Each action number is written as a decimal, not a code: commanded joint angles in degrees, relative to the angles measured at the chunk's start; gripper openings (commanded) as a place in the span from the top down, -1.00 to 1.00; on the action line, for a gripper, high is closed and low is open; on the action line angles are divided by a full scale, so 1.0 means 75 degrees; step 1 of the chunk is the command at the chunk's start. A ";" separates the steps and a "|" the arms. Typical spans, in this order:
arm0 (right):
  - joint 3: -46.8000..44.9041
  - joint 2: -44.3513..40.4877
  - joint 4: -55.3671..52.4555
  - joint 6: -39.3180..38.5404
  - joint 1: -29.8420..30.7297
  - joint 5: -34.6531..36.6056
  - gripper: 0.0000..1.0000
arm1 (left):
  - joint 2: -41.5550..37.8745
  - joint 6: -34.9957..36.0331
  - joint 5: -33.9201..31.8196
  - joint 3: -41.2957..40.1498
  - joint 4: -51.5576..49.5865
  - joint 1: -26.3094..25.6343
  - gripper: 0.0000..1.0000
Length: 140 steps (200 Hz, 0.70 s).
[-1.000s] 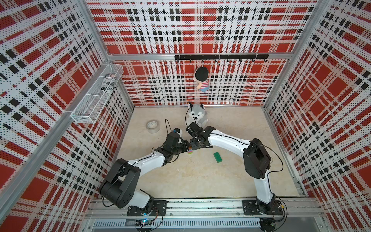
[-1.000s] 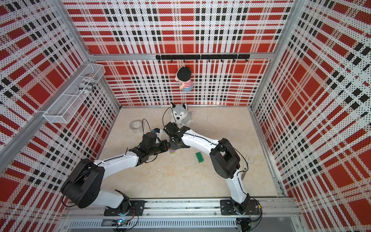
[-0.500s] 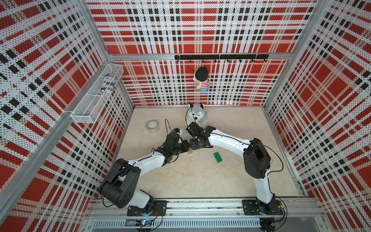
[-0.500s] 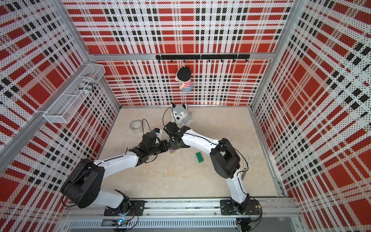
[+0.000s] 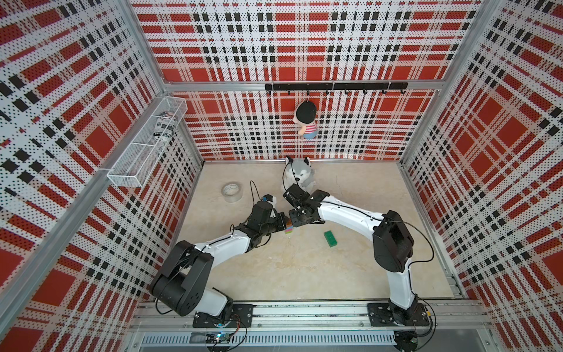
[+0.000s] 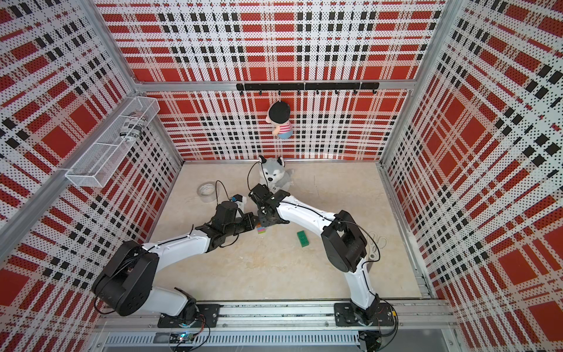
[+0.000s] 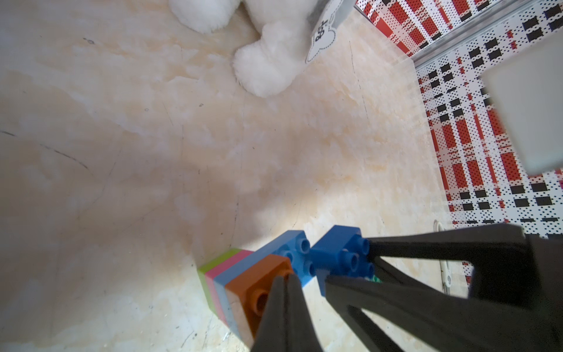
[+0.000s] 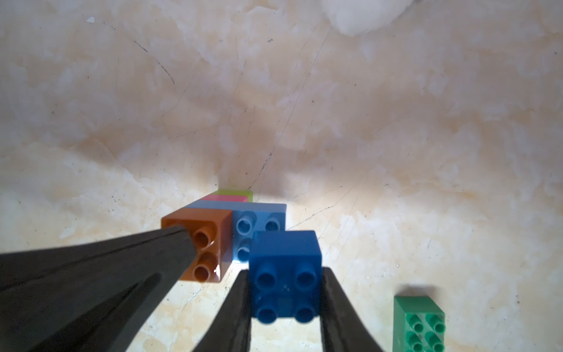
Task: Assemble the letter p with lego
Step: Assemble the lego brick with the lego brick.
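Tape [image 5: 231,192]: far left, flat on the table [image 5: 304,274], well apart from the action.
Left gripper [image 7: 285,285]: jaws pinched together, nothing between them, tip planted on the orange brick [image 7: 249,280].
Stack [image 5: 288,229]: mid-table, lime at the bottom, then pink, then the light-blue brick [image 8: 262,211]; orange caps one half, the other studs are bare.
Right gripper [image 8: 285,271]: clamped on the blue brick [image 8: 285,250], a finger on each side, right by those bare studs; contact, can't tell.
Green brick [image 5: 330,238]: alone to the right, studs up, edges clear all round.
Room: husky [image 5: 300,175] close behind the grippers; wide bare table on the near side and to the right.
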 commanded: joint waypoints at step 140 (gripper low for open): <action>0.0530 0.0310 -0.0400 -0.0394 -0.0174 -0.0517 0.52 | 0.0103 0.0206 -0.0005 -0.0376 -0.0806 0.0075 1.00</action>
